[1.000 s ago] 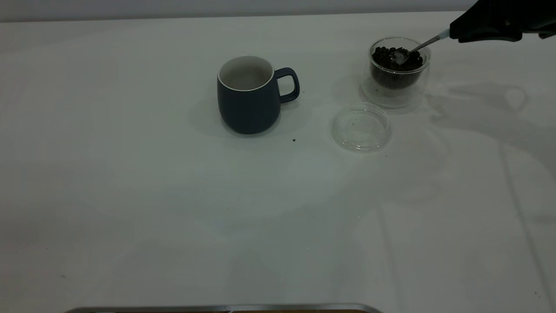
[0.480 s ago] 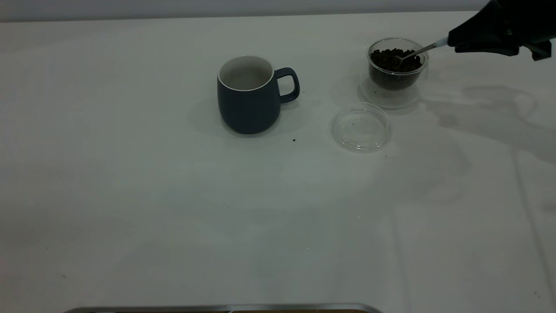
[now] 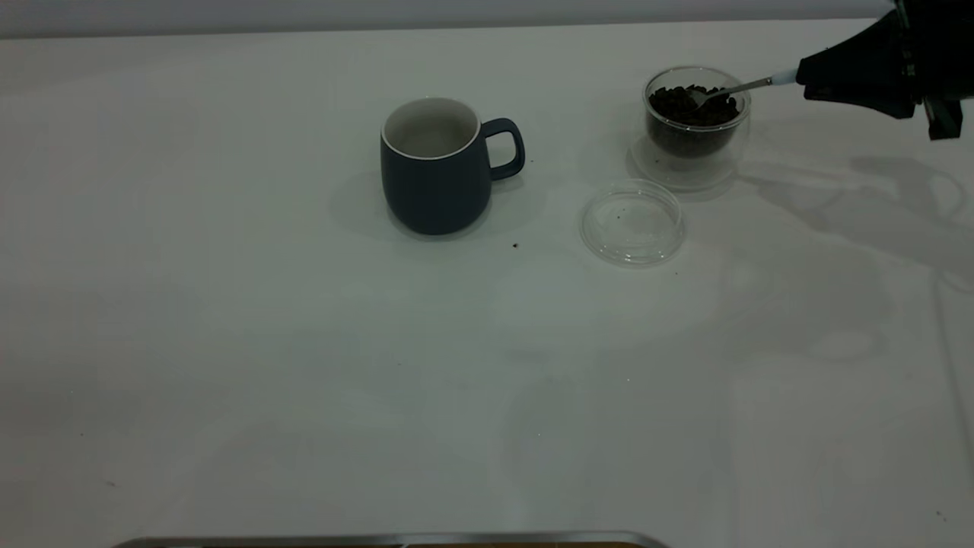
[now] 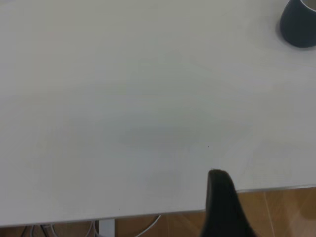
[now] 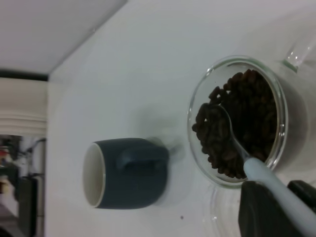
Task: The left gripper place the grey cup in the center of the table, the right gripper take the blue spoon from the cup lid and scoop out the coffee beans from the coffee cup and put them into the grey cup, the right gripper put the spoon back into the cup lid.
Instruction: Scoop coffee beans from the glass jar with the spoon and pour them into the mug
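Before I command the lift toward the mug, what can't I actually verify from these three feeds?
- Left hand: left wrist view shows one dark finger; the frame edge cuts off the rest.
- Right hand: exterior view crops it at the frame's right edge; its grip on the pale-blue-handled metal spoon is clearer in the right wrist view.
- Bean load: the spoon bowl lies among the dark coffee beans in the clear glass cup; the count is unreadable.

Grey cup (image 3: 435, 183) matt; coffee cup (image 3: 696, 129), cup lid (image 3: 631, 222) clear glass; blue spoon (image 3: 734, 88) shiny metal.
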You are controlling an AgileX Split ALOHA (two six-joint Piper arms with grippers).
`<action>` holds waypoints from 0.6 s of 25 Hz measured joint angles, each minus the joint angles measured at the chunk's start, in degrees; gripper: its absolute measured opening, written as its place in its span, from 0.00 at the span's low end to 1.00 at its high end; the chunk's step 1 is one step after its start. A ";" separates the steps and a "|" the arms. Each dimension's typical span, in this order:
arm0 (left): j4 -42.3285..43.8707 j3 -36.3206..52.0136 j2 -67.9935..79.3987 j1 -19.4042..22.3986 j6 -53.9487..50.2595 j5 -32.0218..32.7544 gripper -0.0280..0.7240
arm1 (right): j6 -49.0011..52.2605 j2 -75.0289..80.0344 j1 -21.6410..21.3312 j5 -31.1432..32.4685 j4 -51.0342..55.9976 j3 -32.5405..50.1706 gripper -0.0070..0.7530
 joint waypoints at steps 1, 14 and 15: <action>0.00 0.00 0.00 0.00 0.00 0.00 0.72 | -0.06 0.13 -0.35 0.79 0.50 0.00 0.15; 0.00 0.00 0.00 0.00 -0.05 0.00 0.72 | -0.17 0.38 -2.69 4.93 2.09 0.00 0.15; 0.00 0.00 0.00 0.00 -0.05 0.00 0.72 | -0.17 0.38 -2.76 5.62 2.09 0.00 0.15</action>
